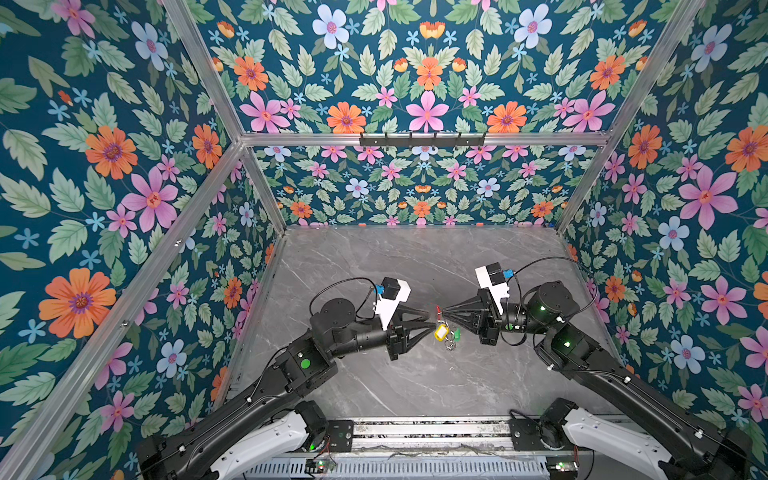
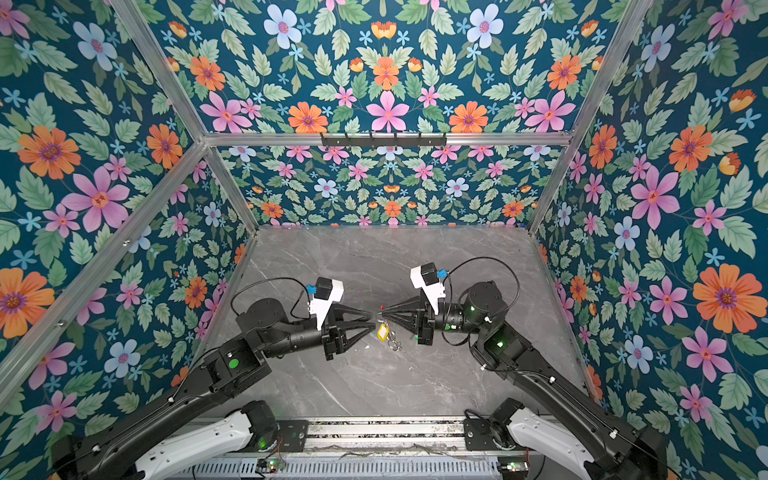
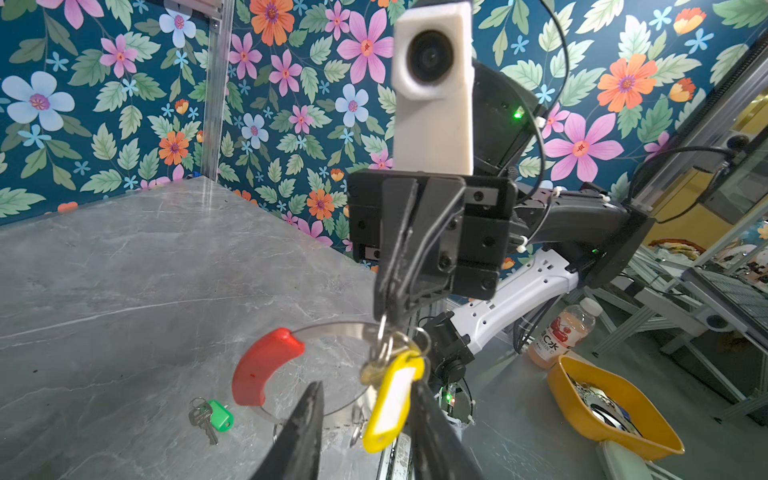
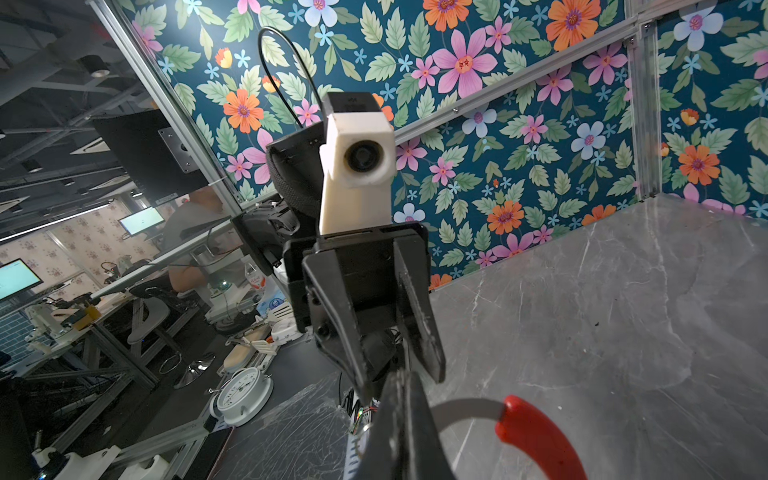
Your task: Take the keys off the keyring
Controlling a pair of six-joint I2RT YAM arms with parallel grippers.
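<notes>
My right gripper [image 1: 445, 311] [image 4: 401, 378] is shut on the grey band of the keyring [image 3: 332, 330] [image 4: 469, 409] and holds it above the table, its red arc [image 3: 262, 365] turned away from the jaws. A key with a yellow tag [image 1: 441, 332] [image 2: 382, 331] [image 3: 395, 399] hangs from the keyring on small silver rings. My left gripper [image 1: 434, 321] [image 3: 365, 386] is open, and the yellow tag hangs between its fingers, close against one of them. A key with a green tag [image 1: 457, 333] [image 3: 214, 413] lies loose on the table below.
The grey marble table [image 1: 415, 257] has floral walls on three sides and a black hook rail [image 1: 422, 139] on the back wall. Past the table's front edge stand a yellow bin [image 3: 615, 411] and a drink bottle [image 3: 561, 332]. Small split rings [image 3: 357, 430] dangle from the keyring.
</notes>
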